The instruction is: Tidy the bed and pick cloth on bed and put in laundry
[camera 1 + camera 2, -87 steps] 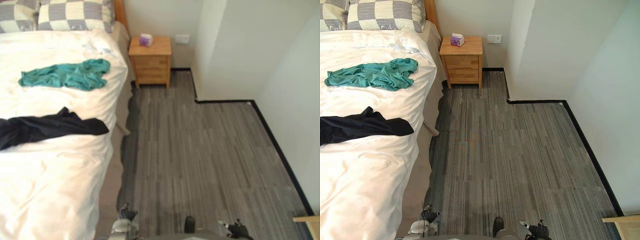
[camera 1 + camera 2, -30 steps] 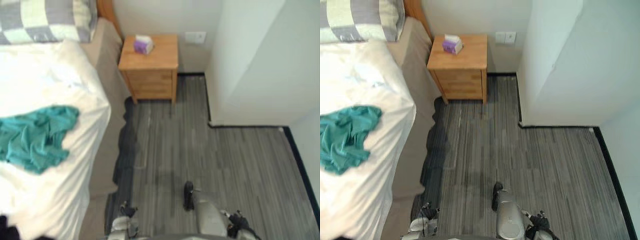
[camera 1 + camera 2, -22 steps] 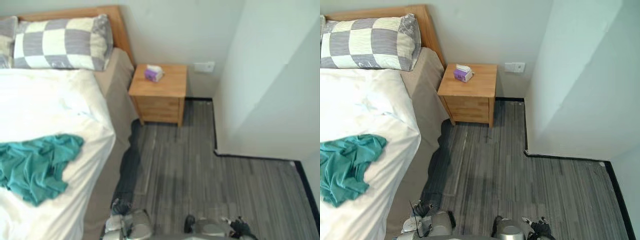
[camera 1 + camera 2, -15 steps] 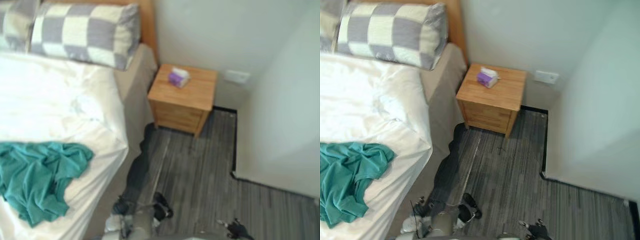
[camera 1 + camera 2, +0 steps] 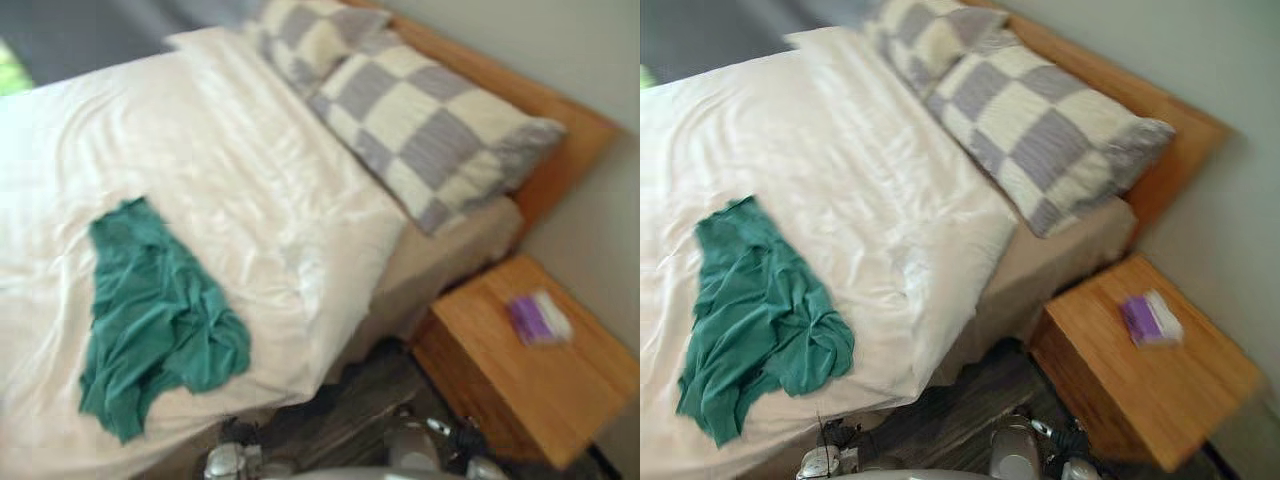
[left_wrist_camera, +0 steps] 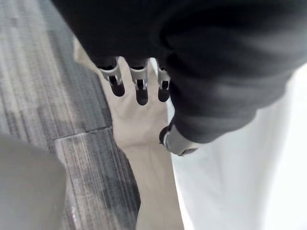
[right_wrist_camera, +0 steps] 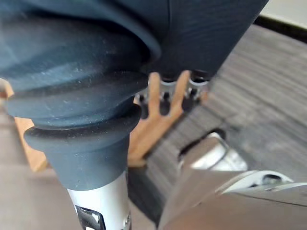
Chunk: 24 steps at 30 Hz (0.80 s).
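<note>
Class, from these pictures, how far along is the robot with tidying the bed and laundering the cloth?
Nothing looks done: the green cloth lies crumpled on the wrinkled white duvet. Nothing is in hand: left robot hand and right robot hand hang open, empty. Left: grasp the cloth, carry it to the laundry, smooth the duvet.

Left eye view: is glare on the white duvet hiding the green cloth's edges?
No. Left eye view: the duvet is bright, but its creases show and the green cloth stands out dark against it. Right eye view: the same; the floor below the duvet's edge is in deep shade.
</note>
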### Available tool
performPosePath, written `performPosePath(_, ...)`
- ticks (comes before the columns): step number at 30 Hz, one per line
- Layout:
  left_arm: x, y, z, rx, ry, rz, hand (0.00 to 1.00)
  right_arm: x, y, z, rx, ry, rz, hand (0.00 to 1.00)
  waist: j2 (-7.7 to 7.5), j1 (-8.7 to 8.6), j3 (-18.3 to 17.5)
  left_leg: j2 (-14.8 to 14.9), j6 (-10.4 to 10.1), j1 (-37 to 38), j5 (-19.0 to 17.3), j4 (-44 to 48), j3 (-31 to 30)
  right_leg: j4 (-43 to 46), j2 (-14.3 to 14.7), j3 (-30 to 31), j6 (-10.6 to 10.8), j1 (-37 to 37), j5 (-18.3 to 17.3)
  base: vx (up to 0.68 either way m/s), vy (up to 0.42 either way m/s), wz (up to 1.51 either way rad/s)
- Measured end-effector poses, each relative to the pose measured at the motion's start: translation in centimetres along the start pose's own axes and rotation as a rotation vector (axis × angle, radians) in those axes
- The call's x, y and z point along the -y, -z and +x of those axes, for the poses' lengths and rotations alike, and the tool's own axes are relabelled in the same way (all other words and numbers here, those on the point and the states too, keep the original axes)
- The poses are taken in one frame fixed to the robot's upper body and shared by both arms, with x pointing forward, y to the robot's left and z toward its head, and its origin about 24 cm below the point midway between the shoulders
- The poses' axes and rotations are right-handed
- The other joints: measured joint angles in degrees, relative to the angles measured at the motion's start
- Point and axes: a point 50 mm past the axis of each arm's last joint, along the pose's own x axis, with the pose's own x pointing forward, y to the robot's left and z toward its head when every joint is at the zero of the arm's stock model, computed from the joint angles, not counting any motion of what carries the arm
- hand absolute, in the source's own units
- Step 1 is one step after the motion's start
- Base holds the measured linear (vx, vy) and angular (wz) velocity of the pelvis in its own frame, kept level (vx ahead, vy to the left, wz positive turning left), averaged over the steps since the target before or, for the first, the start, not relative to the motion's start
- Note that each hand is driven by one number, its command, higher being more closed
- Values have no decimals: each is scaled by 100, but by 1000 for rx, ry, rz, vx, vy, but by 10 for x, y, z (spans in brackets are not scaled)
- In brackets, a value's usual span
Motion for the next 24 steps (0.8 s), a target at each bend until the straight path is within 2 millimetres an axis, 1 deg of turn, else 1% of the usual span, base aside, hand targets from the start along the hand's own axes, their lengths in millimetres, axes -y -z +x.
performPosePath(1,8,4,-2,-23,2,-44,0,13,-9,4,19,23,-30,0,350,-16,32,452,-79,-54,-11,8,-243,292,311,-546,-169,67,-185,78,-670,198)
performPosePath(2,15,11,-6,-44,9,-82,0,18,-15,5,36,35,-44,0,527,36,-68,807,-159,-180,332,-181,-159,374,484,-883,-369,57,-287,4,-477,156)
performPosePath(3,18,12,-7,-48,5,-111,0,16,-19,6,49,28,-52,0,582,26,-54,943,-204,-200,586,-350,-132,430,541,-1121,-423,86,-305,-36,-566,134)
performPosePath(4,16,13,-7,-51,-3,-126,0,10,-22,6,57,9,-65,0,592,13,-53,1079,-233,-230,1007,-592,15,428,577,-1440,-546,169,-312,-94,-622,131)
performPosePath(5,15,12,-7,-50,-7,-131,0,7,-20,6,55,-1,-58,0,569,-1,-52,1216,-47,-306,1411,-712,561,306,567,-1755,-707,294,-287,-100,-575,126)
performPosePath(6,15,13,-7,-51,-9,-138,0,7,-20,6,53,2,-53,0,576,-7,-49,1302,113,-361,1502,-675,1036,197,557,-1926,-816,368,-264,-114,-403,109)
performPosePath(7,14,13,-7,-52,-11,-144,0,9,-19,6,50,7,-46,0,585,-17,-49,1394,221,-461,1429,-373,1934,36,544,-2148,-951,440,-222,-149,-230,89)
performPosePath(8,14,13,-7,-56,-12,-145,0,10,-18,6,44,16,-25,0,586,-24,-49,1434,399,-498,1187,169,2947,-143,521,-2332,-1108,497,-167,-178,-187,101)
performPosePath(9,11,16,-6,-68,-14,-137,0,11,-14,5,30,28,9,0,573,-142,-47,1396,420,-442,1052,278,3544,-340,469,-2543,-1112,598,-56,-152,-139,89)
performPosePath(11,11,19,-6,-89,-16,-130,0,16,-8,4,5,50,46,0,573,-248,-43,1306,421,-328,1038,57,4038,-538,399,-2768,-1074,737,43,-71,-1,78)
performPosePath(12,12,21,-6,-107,-13,-127,0,26,4,2,-32,91,100,0,617,-315,-62,1169,299,-89,1120,-523,4350,-790,361,-2955,-987,916,172,-65,71,64)
performPosePath(13,12,23,-7,-113,-11,-126,0,32,10,0,-52,124,149,0,681,-315,-111,1029,298,101,1267,-1011,4412,-1039,357,-2993,-897,1060,288,-88,82,45)
performPosePath(14,10,23,-6,-112,-16,-119,0,34,19,-3,-76,143,213,0,609,-325,-152,854,325,193,1463,-1420,4415,-1382,346,-3036,-901,1177,475,-73,72,13)
performPosePath(15,7,24,-6,-120,-20,-109,0,35,27,-6,-101,159,267,0,576,-345,-183,686,355,264,1625,-1744,4397,-1688,296,-3085,-896,1271,707,-63,69,10)
performPosePath(17,6,28,-6,-143,-20,-100,0,44,37,-9,-133,201,341,0,537,-439,-208,524,417,273,1784,-2062,4365,-1930,241,-3150,-877,1323,907,-45,73,15)
performPosePath(18,6,28,-6,-145,-19,-100,0,48,36,-10,-128,217,364,0,535,-467,-210,487,442,281,1835,-2129,4369,-1987,225,-3157,-853,1350,954,-38,51,6)
performPosePath(20,4,30,-7,-150,-19,-89,0,73,22,-14,-31,314,441,0,565,-501,-226,393,472,333,1900,-2284,4380,-2027,184,-3143,-805,1358,1054,-35,38,-4)
performPosePath(21,4,30,-7,-149,-20,-88,0,81,14,-15,8,342,448,0,560,-505,-225,387,473,337,1902,-2284,4387,-2025,181,-3135,-804,1355,1059,-50,19,-6)
performPosePath(22,2,31,-7,-150,-24,-83,0,99,-7,-20,113,401,454,0,538,-527,-234,376,474,349,1903,-2298,4393,-2018,178,-3125,-806,1344,1063,-41,5,-4)
performPosePath(23,-1,34,-8,-154,-28,-72,0,114,-32,-25,227,445,446,0,542,-570,-242,362,480,394,1917,-2345,4394,-2015,178,-3125,-806,1340,1063,-47,1,-3)
performPosePath(24,-2,36,-8,-157,-29,-62,0,122,-48,-29,293,466,431,0,539,-615,-257,348,479,416,1940,-2398,4394,-2014,180,-3125,-806,1340,1062,-44,1,0)
